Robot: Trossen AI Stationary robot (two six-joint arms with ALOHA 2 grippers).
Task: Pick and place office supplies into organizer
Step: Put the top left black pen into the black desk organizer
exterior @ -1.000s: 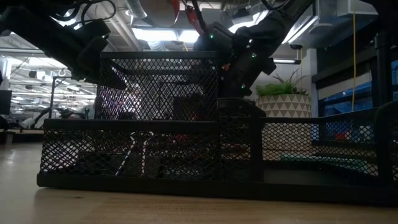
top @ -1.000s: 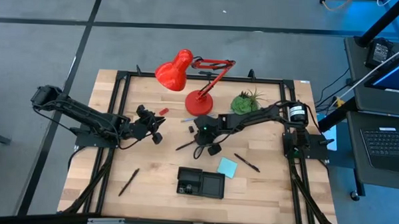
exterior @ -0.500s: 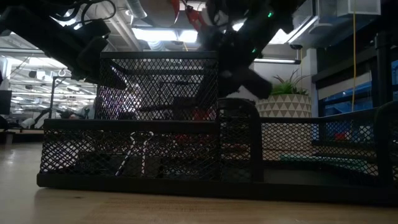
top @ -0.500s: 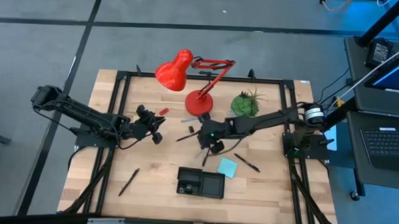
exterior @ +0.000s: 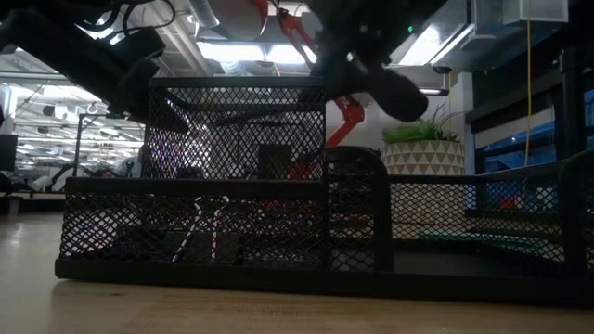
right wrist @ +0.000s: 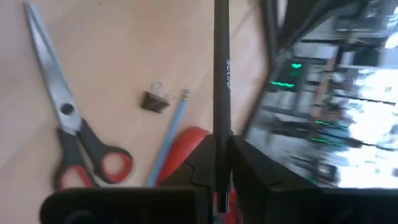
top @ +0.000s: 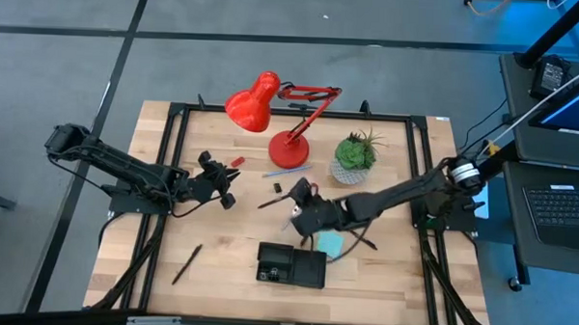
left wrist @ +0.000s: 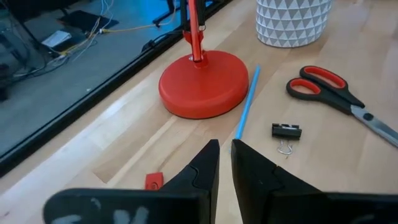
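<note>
My right gripper [top: 301, 211] hangs above the table's middle, just beyond the black organizer [top: 292, 266], shut on a thin dark pen [top: 274, 200]. Red-handled scissors [right wrist: 69, 127], a black clip [right wrist: 153, 101] and a blue pencil [right wrist: 168, 140] lie flat on the wood beneath it. My left gripper [top: 229, 191] waits at the left, shut with nothing in it [left wrist: 224, 155]. A tiny red piece [left wrist: 153, 181] lies near it. A light blue sticky-note pad [top: 329, 243] lies beside the organizer, and another pen [top: 186, 263] at the near left. My right gripper pinches the pen's shaft [right wrist: 221, 121] between its two fingers, near one end. The pen runs along the fingers and sticks out far past their tips. The fingers come from the table's right, slanting down. The pen is lifted clear of the table.
A red desk lamp [top: 288, 151] and a potted plant [top: 354, 153] stand at the far middle. A third pen [top: 360, 236] lies partly under my right arm. The organizer's mesh walls [exterior: 232, 186] fill the low view. Bare wood lies at the near left.
My right gripper has risen almost straight up, rolling its wrist. The pen, which lay on the table a second ago, has come up with it and now hangs clear.
</note>
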